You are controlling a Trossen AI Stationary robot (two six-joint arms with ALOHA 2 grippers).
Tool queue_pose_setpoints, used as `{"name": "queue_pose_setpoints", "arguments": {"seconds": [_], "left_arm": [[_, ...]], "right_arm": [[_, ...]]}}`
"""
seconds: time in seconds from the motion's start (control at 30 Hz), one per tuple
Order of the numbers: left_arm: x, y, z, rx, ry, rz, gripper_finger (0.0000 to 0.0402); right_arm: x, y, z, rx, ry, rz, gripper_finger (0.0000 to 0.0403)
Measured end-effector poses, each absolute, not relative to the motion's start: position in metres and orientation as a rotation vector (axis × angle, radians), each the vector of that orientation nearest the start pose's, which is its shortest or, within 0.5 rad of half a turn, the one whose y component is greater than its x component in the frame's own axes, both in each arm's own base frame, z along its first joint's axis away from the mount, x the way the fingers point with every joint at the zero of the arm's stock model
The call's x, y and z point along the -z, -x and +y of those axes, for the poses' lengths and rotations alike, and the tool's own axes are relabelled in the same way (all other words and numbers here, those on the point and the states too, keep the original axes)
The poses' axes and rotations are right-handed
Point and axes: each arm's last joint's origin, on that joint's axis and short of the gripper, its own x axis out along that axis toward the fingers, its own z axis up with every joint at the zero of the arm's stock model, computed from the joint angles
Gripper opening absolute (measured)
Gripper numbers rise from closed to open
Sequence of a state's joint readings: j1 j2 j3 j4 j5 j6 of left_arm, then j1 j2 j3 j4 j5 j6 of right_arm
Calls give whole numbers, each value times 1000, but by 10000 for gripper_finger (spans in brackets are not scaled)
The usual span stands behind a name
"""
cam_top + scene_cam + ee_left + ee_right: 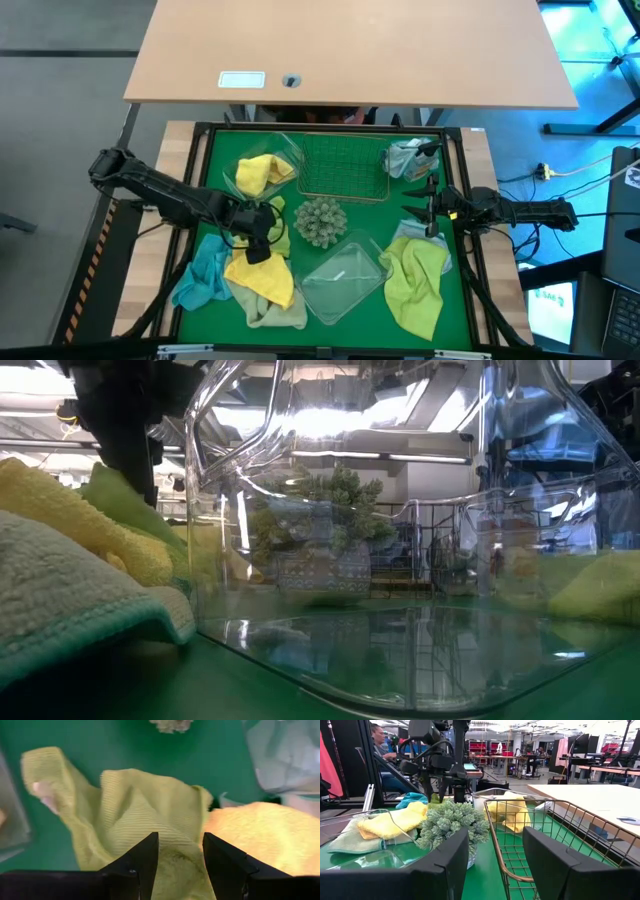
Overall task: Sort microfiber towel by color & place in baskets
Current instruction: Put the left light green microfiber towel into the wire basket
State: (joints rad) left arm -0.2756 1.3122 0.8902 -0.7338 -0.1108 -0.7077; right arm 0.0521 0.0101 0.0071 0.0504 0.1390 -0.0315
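Note:
My left gripper is open and points down over a lime green towel. A ridge of that towel sits between its fingers. That towel lies on the mat against a bright yellow towel. A light blue towel and a pale sage one lie nearby. Another yellow towel sits in the far-left clear tub. My right gripper waits open and level beside the wire-mesh basket. A second lime green towel lies near right. My left gripper comes from above with one finger on each side of a raised fold of the lime green towel, which rests on the mat. I cannot tell whether the fingers touch the cloth.
A spiky grey-green ball stands mid-table between both grippers. A clear tub holding no towels sits near the front edge. A grey-blue towel lies at the far right corner. A person sits beyond the table.

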Motion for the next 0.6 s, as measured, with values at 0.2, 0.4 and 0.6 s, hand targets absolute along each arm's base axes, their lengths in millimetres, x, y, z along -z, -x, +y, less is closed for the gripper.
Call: {"name": "queue_pose_setpoints", "arguments": {"seconds": [0.2, 0.4, 0.6], "left_arm": [[-223, -225, -59, -318, 355, 1168, 148], [-221, -220, -58, -332, 329, 1213, 148], [-219, -219, -57, -354, 309, 1233, 146]], "right_arm": [[-170, -98, 1, 87, 27, -46, 186], [-170, -98, 1, 87, 27, -46, 186], [-170, -98, 1, 87, 27, -46, 186]]}}
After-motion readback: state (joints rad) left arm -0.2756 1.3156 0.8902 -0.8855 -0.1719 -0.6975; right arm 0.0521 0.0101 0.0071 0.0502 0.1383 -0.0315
